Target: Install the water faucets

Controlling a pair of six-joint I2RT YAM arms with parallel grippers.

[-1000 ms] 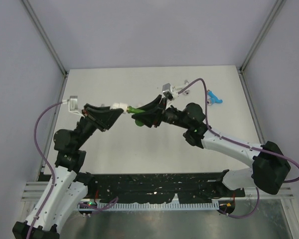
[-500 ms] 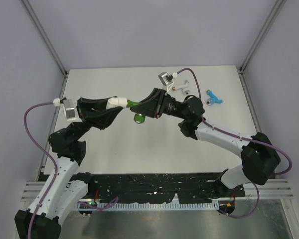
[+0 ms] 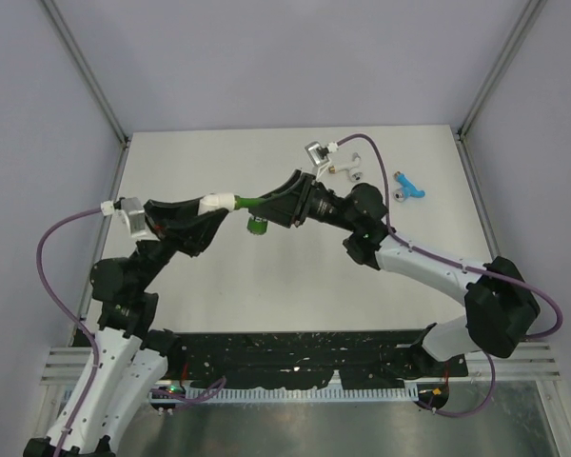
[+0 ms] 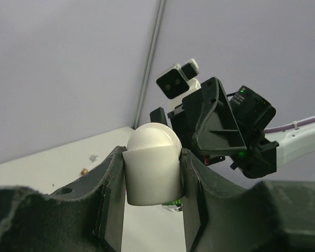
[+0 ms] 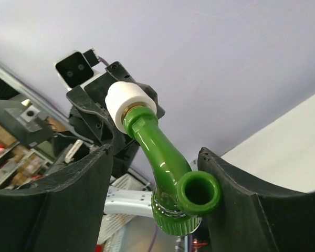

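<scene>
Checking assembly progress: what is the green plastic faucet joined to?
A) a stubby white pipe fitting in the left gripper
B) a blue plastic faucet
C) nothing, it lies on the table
A: the green plastic faucet runs into the stubby white pipe fitting clamped in the jaws of the left gripper.

Over the middle of the table (image 3: pixel 219 276) the two arms meet tip to tip. The left gripper (image 3: pixel 209 208) reaches in from the left and the right gripper (image 3: pixel 271 205) from the right. Between them a pipe fitting (image 3: pixel 219 201) and a faucet (image 3: pixel 254 211) sit joined end to end. The fitting is on the left, pinched in the left gripper, and the faucet is between the right gripper's parted fingers. Behind the right gripper, a few small parts (image 3: pixel 347 171) lie on the table. Further right, near the edge, lies a second faucet (image 3: pixel 409 185).
</scene>
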